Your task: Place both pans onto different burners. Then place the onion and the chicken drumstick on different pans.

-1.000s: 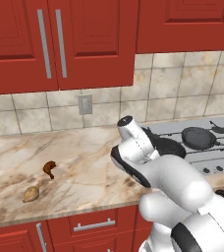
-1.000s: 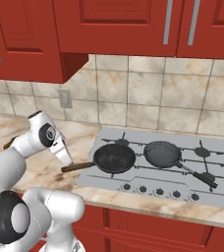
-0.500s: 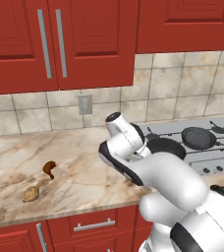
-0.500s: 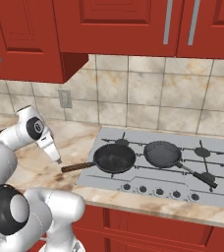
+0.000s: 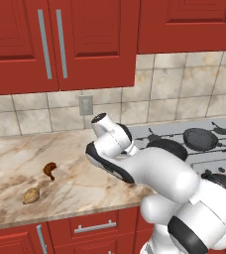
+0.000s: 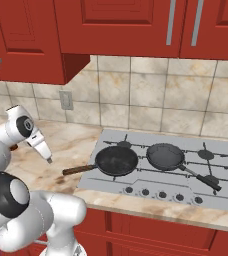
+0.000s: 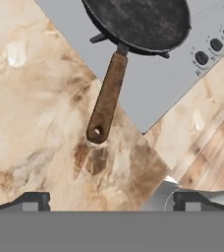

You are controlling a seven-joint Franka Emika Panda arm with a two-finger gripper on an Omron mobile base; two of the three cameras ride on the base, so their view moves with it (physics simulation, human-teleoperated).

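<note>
Two pans sit on the cooktop (image 6: 221,150), each over its own burner: the wider black pan (image 6: 116,160) is on the front-left burner, its brown wooden handle (image 6: 79,170) reaching past the cooktop's left edge over the marble counter (image 6: 73,145), and the smaller dark-grey pan (image 6: 165,155) sits just to its right, near the cooktop's middle. Five burner positions can be counted under the grates, and a row of five small knobs (image 6: 161,194) runs along the cooktop's front edge. One chicken drumstick (image 5: 49,170) and one onion (image 5: 31,195) lie on the counter well to the left of the cooktop, near each other but apart, the onion nearer the counter's front edge. The gripper (image 6: 49,159) hangs over the counter left of the cooktop, jaws spread fully wide and holding nothing.
</note>
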